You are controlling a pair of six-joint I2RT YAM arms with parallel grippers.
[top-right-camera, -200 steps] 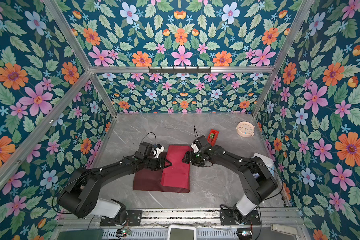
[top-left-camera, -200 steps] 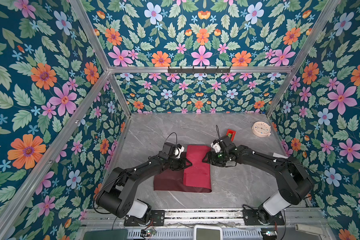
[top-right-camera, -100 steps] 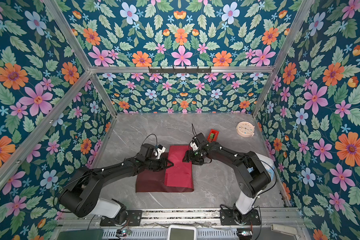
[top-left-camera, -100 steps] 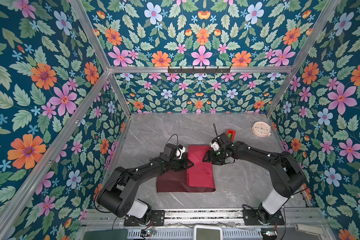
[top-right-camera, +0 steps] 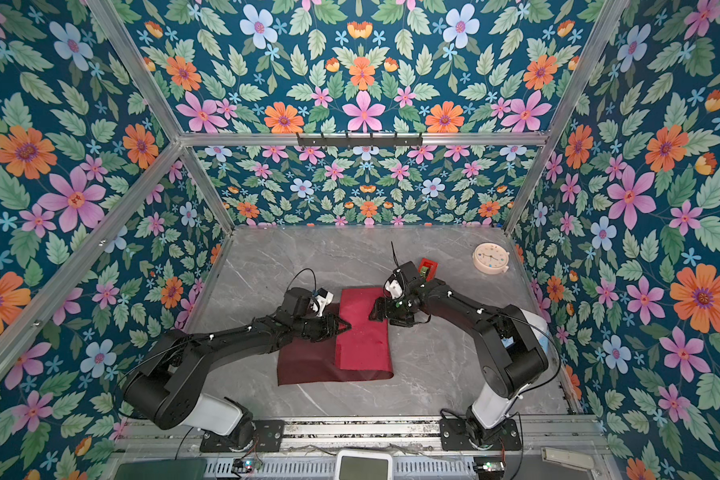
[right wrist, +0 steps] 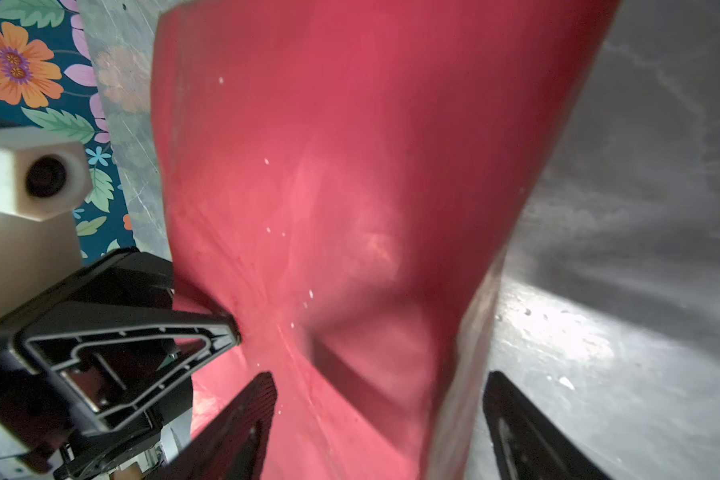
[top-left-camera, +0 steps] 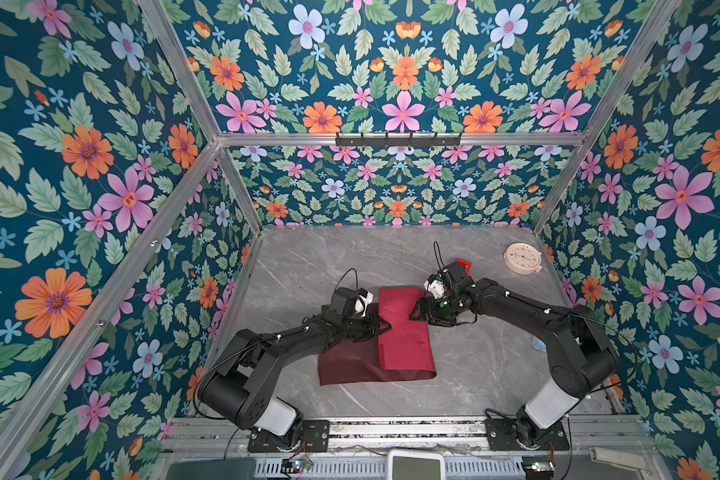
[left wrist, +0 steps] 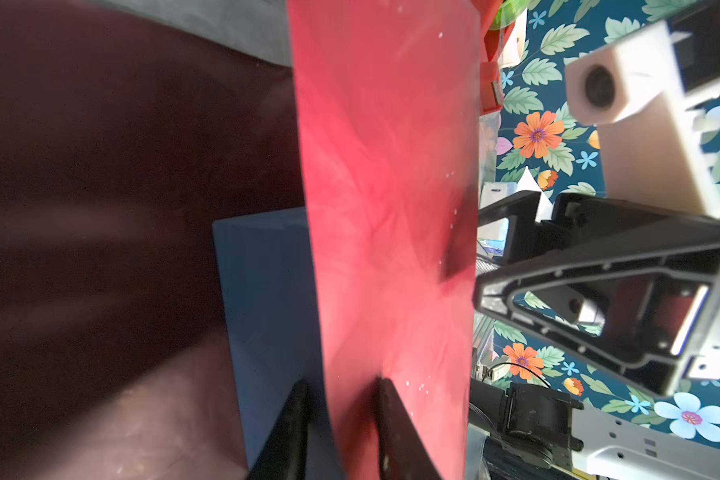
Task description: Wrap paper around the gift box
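The paper [top-left-camera: 404, 332] lies mid-table in both top views. Its glossy red flap [top-right-camera: 362, 336] is folded over, and the dull maroon face [top-left-camera: 346, 361] stays flat at the left. The gift box [left wrist: 262, 291] shows only in the left wrist view, as a navy face beside the flap. My left gripper [top-left-camera: 385, 326] [top-right-camera: 346, 326] [left wrist: 341, 390] is shut on the flap's left edge, and creases run out from its tip. My right gripper [top-left-camera: 418, 309] [top-right-camera: 377, 309] [right wrist: 381, 399] stands open, its fingers astride the folded right edge of the paper [right wrist: 329, 166].
A red tape dispenser [top-left-camera: 460, 266] [top-right-camera: 427, 266] stands just behind my right wrist. A round cream clock [top-left-camera: 522, 257] [top-right-camera: 490, 257] lies at the back right. The grey marble table [top-left-camera: 495, 365] is closed in by floral walls on three sides.
The paper has slid slightly to the right, and my left gripper has moved with its edge. My right gripper has stayed at the flap's right edge while its arm shifted a little.
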